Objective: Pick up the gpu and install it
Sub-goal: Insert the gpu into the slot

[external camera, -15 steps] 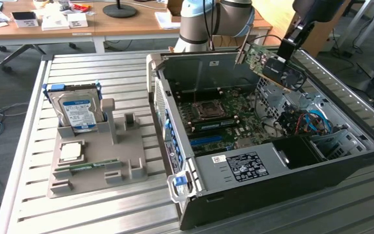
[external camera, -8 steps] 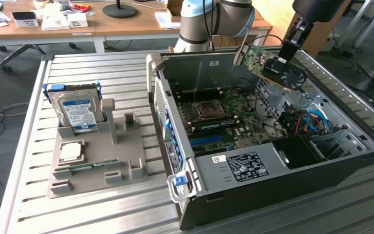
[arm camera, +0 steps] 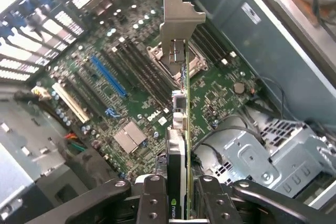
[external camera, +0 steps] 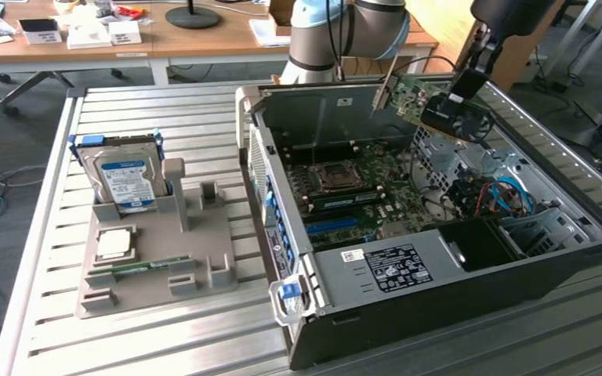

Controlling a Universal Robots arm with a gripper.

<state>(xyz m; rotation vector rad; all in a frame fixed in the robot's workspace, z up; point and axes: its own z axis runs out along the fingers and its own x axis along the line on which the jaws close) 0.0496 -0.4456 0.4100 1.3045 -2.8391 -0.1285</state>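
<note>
While tight in the pinch of the claw [arm camera: 178,199], the gpu [arm camera: 180,111] above the open computer case [external camera: 442,309], green motherboard [arm camera: 223,95] inside.

Gpu [arm camera: 180,119] showing edge-on, both faces hiding. Its lower end running off picture's edge between gripper [arm camera: 178,192] fingers [arm camera: 152,200]. In exterior view, gripper covering part of gpu. Arm [external camera: 343,31] getting cut off at top edge. Case label [external camera: 393,266] print staying too small to read.
</note>
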